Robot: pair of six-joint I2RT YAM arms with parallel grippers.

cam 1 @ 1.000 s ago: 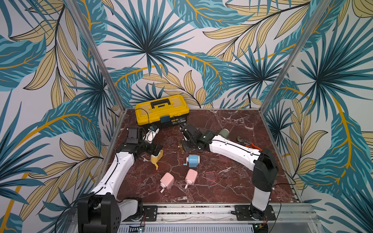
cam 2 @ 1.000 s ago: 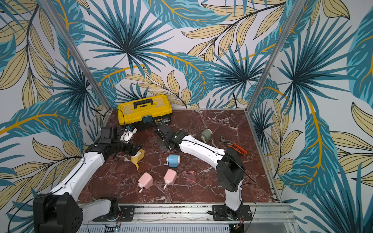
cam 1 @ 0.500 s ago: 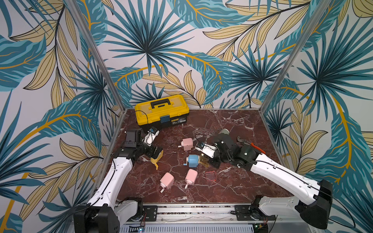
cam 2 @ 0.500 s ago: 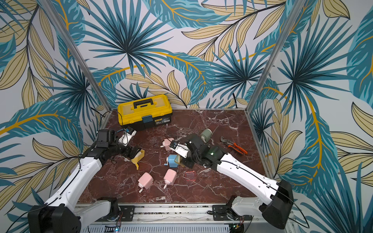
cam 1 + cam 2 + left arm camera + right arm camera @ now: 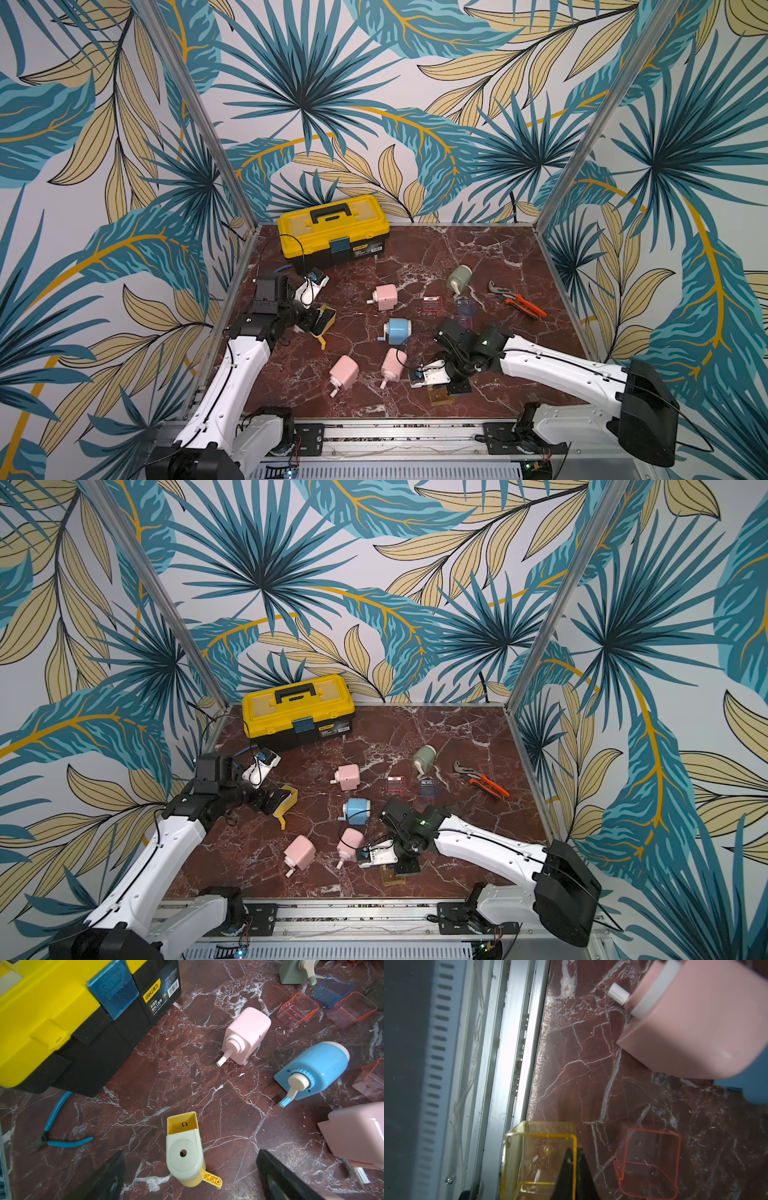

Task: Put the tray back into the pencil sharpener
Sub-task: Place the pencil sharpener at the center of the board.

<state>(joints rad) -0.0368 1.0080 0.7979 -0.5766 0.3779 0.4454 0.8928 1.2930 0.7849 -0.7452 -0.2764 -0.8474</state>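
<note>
Near the front edge of the marble table [image 5: 415,257], right of centre, the right gripper [image 5: 574,1157] pinches one thin wall of the clear yellow tray [image 5: 537,1147], its jaws closed tight on the plastic. Well apart at the left, the yellow pencil sharpener [image 5: 184,1142] lies on its side with its empty slot [image 5: 182,1124] facing the far wall. The left gripper [image 5: 191,1152] hovers over it with jaws spread wide, gripping nothing.

With a hold on a single wall, the tray could pivot or slip and meet the slot crooked. If the sharpener is not braced, a push may simply slide it across the smooth marble. Two pink sharpeners [image 5: 344,371] lie between tray and slot, and an orange tray [image 5: 650,1159] sits just beside the yellow one. A low carry could knock any of them.
</note>
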